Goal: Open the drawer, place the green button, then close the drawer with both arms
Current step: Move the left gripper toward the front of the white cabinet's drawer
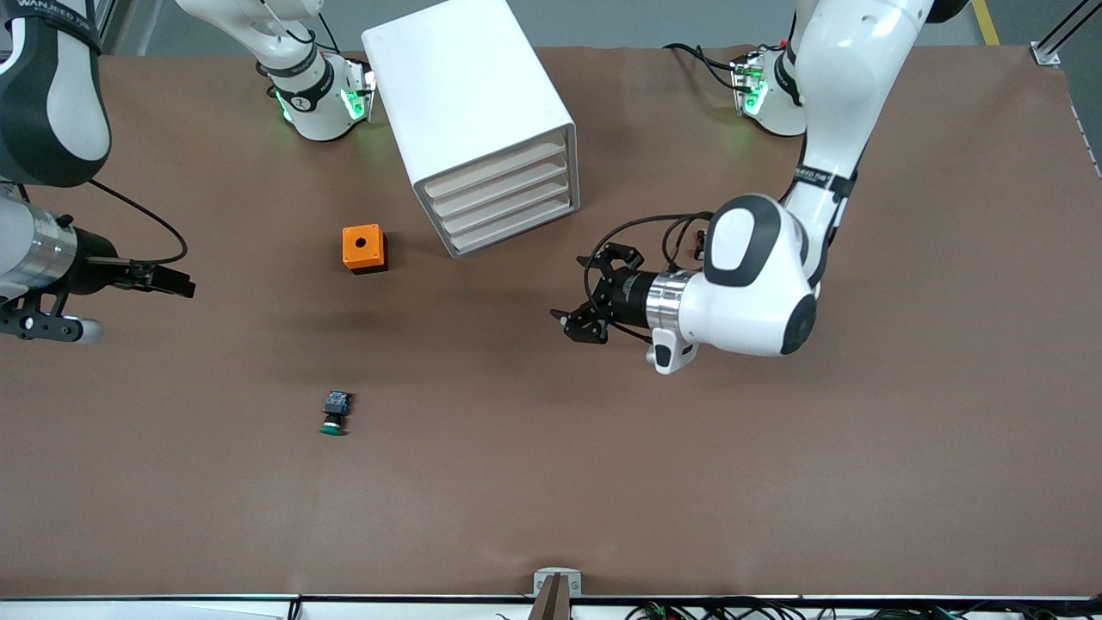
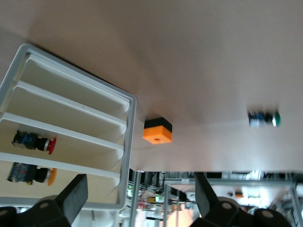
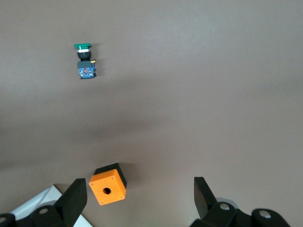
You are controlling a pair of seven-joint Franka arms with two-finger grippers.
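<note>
— So, is the lowest drawer (image 1: 516, 231) open?
— No, shut, like the cabinet's (image 1: 469, 95) other three. The green button (image 1: 335, 412) lies on the table, nearer the camera than the orange box (image 1: 364, 248).
— The grippers?
— Left gripper (image 1: 594, 297) and right gripper (image 1: 164, 280) hover spread, empty. Every step remains.

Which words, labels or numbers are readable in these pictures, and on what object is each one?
"WANJEED": partly readable on the black band of the right arm; letters uncertain.
Band on the left arm: lettering too small to read.
Button, orange box, cabinet: no text visible.
</note>
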